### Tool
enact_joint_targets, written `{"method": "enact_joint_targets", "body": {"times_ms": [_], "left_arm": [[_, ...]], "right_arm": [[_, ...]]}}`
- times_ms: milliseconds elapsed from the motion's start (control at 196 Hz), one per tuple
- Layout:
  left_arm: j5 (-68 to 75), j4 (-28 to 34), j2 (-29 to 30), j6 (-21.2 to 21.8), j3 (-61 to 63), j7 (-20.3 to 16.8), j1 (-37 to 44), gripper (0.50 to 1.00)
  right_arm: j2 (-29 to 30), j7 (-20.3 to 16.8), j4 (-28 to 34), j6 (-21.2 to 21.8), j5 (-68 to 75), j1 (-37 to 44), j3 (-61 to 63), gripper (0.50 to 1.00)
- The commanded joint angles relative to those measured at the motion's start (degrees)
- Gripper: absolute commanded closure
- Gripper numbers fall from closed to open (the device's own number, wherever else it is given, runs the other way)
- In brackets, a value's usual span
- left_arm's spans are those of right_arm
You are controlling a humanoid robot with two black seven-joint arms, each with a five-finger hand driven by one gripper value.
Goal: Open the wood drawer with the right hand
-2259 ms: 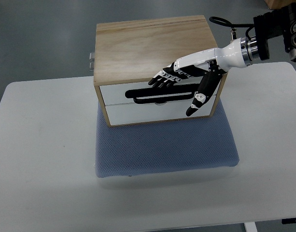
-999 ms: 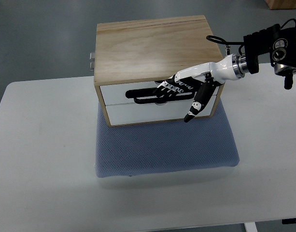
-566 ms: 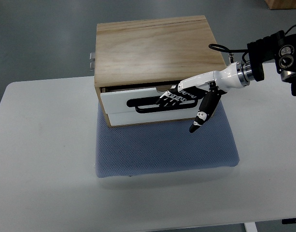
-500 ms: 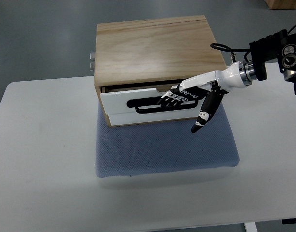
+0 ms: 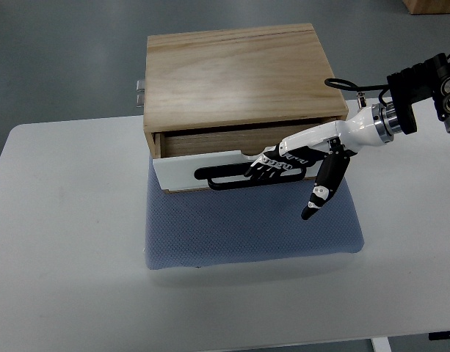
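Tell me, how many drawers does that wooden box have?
2 by the earlier frames. The upper drawer is pulled out by the right hand hooked in its black handle; the lower one is now hidden beneath it.

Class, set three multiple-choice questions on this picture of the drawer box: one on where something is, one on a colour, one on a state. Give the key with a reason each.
1. Where does the wooden drawer box stand?
A. on a blue mat
B. on the bare floor
C. on a metal tray

2. What colour is the drawer handle?
A. red
B. black
C. yellow

3. In what state is the upper drawer?
A. fully shut
B. lifted out of the box
C. partly pulled out

Key:
1 A, the box sits at the far end of the blue mat, which lies on the white table.
2 B, the long handle is black against the white drawer front.
3 C, the front stands forward of the box, wood inside shows behind it, and the right hand hooks its fingers on the handle.
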Motion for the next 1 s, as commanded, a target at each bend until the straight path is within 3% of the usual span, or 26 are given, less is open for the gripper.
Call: {"method": "enact_joint_targets", "body": {"times_ms": [0,576,857,994], "left_arm": [[0.0,0.0,0.0,0.0,0.0,0.0,0.0,0.5],[0.0,0.0,0.0,0.0,0.0,0.0,0.0,0.5],[0.0,0.0,0.0,0.0,0.0,0.0,-0.1,0.5],[0.0,0.0,0.0,0.0,0.0,0.0,-0.1,0.5]], "right_arm": [[-0.7,0.0,0.8,0.0,0.1,0.3,-0.1,0.556],[-4.0,0.0,2.7,0.0,0.6,4.9,0.0,0.556],[-9.4,-1.5,2.6,0.0,9.4,11.7,0.1,0.556],[-10.6,-2.1,-0.9,0.0,14.1,12.7,0.7,0.556]]}}
